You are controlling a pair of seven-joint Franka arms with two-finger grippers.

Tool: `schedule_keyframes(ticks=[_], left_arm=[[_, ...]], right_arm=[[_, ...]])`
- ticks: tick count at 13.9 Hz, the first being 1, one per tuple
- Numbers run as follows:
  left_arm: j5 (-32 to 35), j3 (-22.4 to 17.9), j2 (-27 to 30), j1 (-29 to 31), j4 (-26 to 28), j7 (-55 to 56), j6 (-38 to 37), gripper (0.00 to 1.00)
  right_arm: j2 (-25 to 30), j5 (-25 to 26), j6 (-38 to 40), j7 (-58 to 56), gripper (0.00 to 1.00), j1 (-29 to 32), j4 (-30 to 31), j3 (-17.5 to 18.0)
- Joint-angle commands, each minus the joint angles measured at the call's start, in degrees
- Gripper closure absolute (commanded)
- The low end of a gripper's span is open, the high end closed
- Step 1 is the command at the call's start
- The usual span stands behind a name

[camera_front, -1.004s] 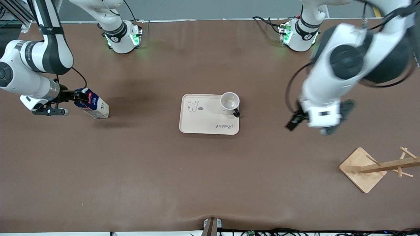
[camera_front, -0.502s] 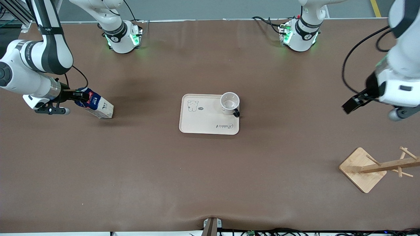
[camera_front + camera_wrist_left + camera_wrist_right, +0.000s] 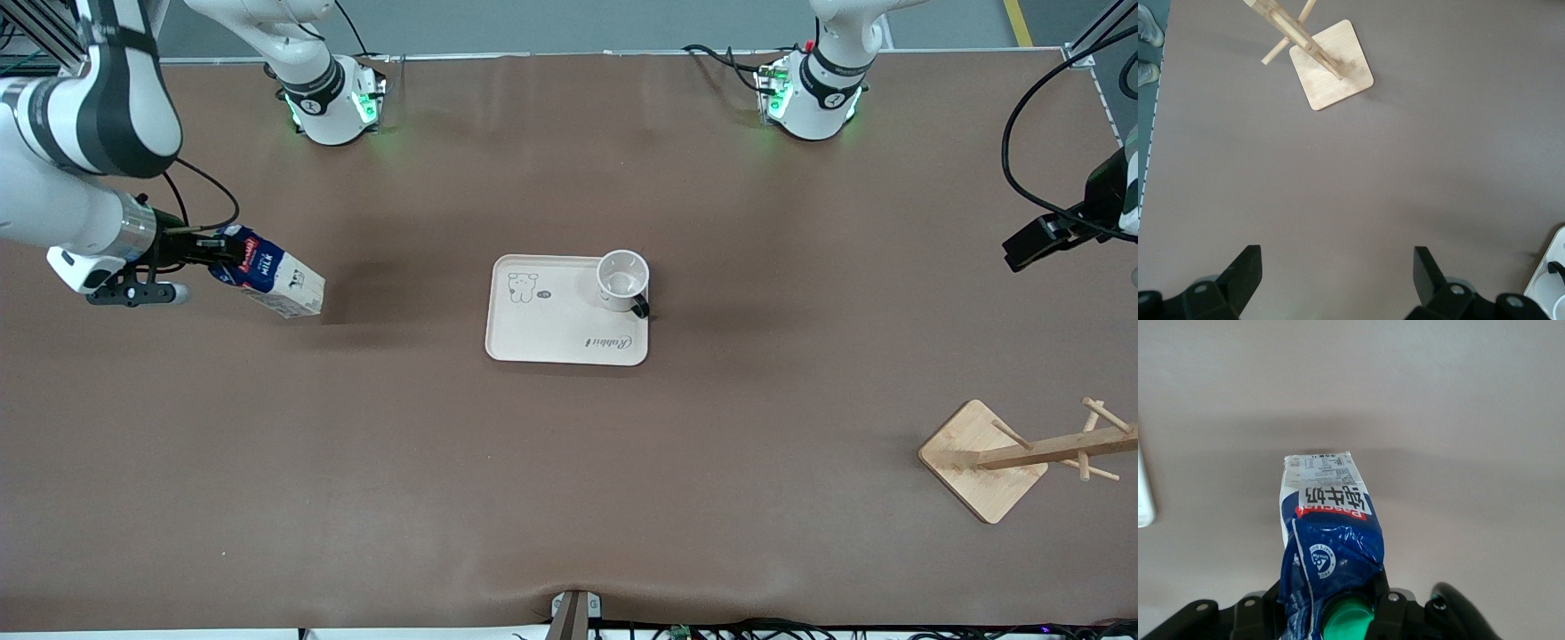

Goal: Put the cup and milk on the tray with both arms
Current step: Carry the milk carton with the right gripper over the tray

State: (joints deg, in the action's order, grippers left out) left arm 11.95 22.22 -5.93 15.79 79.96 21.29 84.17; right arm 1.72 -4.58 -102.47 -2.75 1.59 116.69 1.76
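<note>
We see the right gripper (image 3: 216,253) up in the air over the right arm's end of the worktop (image 3: 569,462), its jaws pinching the blue top of the milk (image 3: 271,281) — the carton hangs tilted, its white base pointing toward the tray (image 3: 542,342). In the right wrist view the milk (image 3: 1328,540) shows its green cap down between the jaws, with the brown surface below it. The tray lies flat at the middle of the worktop, and the cup (image 3: 623,277) stands upright on its corner toward the left arm's end, its black handle reaching past the tray's edge. The left gripper (image 3: 1335,273) hangs over the left arm's end of the worktop, well apart from the tray, its jaws spread wide and holding nothing. In that view we also see the wooden stand (image 3: 1331,70) — it rests on the worktop, nearer to the front camera than the tray.
</note>
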Motion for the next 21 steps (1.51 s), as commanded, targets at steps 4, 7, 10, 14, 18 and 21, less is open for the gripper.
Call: schedule_keyframes(ticks=[4,7,10,14,18,21], left_arm=[[-1.83,0.28,3.03,2.40,1.17,-10.46,-1.03,0.00],[-3.51,0.37,3.11,3.81,1.17,-14.08,-1.03,0.00],[-3.60,0.37,4.34,3.81,1.17,-14.08,-1.55,0.00],[-7.11,-5.22,5.75,-1.95,1.43,-14.61,-3.57,0.00],[-10.54,-19.56,8.47,-16.55,3.35,-17.60,-6.39,0.00],[-11.60,-22.21,10.40,-21.66,5.47,-16.55,-6.39,0.00]], right_arm=[[-3.99,-0.52,1.05,19.23,0.99,-14.22,-9.97,-0.18],[-9.35,0.00,0.70,30.56,1.00,-22.91,-16.65,-0.18],[-12.26,3.15,-0.79,38.77,1.00,-30.40,-18.42,-0.26],[-15.60,4.49,-2.03,43.52,1.00,-35.50,-16.84,-0.26],[-18.42,3.52,-4.23,47.13,1.00,-39.99,-17.28,-0.18],[-19.29,3.61,-4.49,46.95,0.99,-40.52,-17.37,-0.18]])
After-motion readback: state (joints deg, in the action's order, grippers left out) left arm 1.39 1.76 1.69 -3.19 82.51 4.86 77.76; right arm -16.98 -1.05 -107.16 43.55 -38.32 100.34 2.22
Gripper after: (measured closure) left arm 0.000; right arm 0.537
